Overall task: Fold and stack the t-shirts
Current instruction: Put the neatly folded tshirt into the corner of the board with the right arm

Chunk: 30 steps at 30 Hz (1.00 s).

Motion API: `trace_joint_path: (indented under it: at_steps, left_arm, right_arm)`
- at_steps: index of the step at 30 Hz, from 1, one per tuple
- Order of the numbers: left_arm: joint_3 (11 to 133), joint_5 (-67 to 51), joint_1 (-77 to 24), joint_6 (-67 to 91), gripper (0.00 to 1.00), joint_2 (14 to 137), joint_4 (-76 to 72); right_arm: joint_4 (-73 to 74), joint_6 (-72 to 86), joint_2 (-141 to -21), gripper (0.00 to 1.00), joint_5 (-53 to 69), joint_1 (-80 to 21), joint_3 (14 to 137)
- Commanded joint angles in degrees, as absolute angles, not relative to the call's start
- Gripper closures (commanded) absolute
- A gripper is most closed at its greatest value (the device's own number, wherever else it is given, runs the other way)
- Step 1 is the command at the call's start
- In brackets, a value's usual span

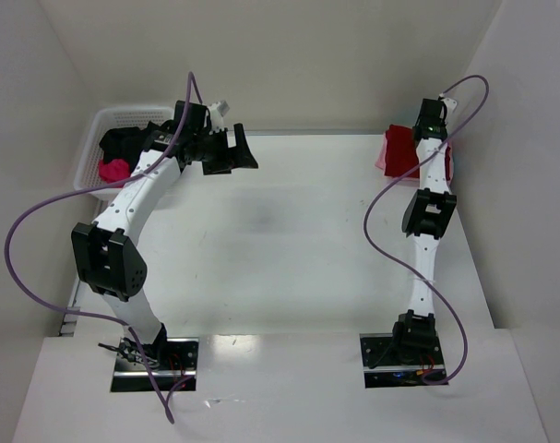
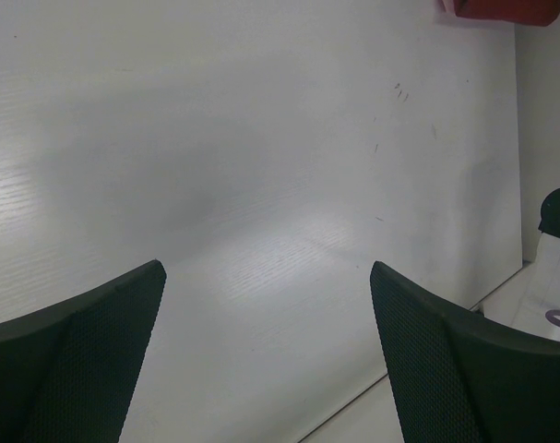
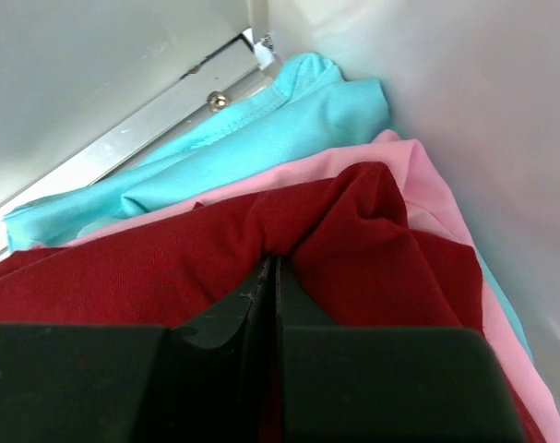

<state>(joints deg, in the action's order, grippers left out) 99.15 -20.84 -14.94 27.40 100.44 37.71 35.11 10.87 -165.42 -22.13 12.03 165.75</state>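
right claw point(image 3: 272, 269) is pinching a fold of the soft dark red cloth t-shirt point(image 3: 372, 249) | left claw point(image 2: 268, 277) is gaping wide apart | light, floppy, so probably better grabbing the hem corners

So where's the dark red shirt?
The dark red shirt sits at the table's far right corner in the top view, atop a pink shirt and a turquoise shirt, pinched by the right gripper.
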Motion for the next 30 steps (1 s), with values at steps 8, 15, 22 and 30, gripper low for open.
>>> trace_joint_path:
  at_steps: [8, 15, 22, 30]
  left_arm:
    - [100.9, -21.4, -15.3, 28.2, 0.00, 101.2, 37.9]
    - [100.9, -21.9, -15.8, 28.2, 0.00, 100.6, 37.9]
    - [100.2, -21.9, -15.8, 28.7, 0.00, 97.4, 36.2]
    - [96.2, -23.1, -16.3, 28.7, 0.00, 91.6, 31.9]
  right_arm:
    - [32.7, 8.1, -168.2, 0.90, -14.6, 12.1, 167.6]
    - [33.8, 7.5, -166.4, 0.86, -13.2, 12.1, 168.9]
    - [33.7, 9.2, -156.7, 0.22, 1.2, 11.1, 169.3]
    - [35.1, 8.7, -142.6, 0.00, -6.1, 0.2, 159.7]
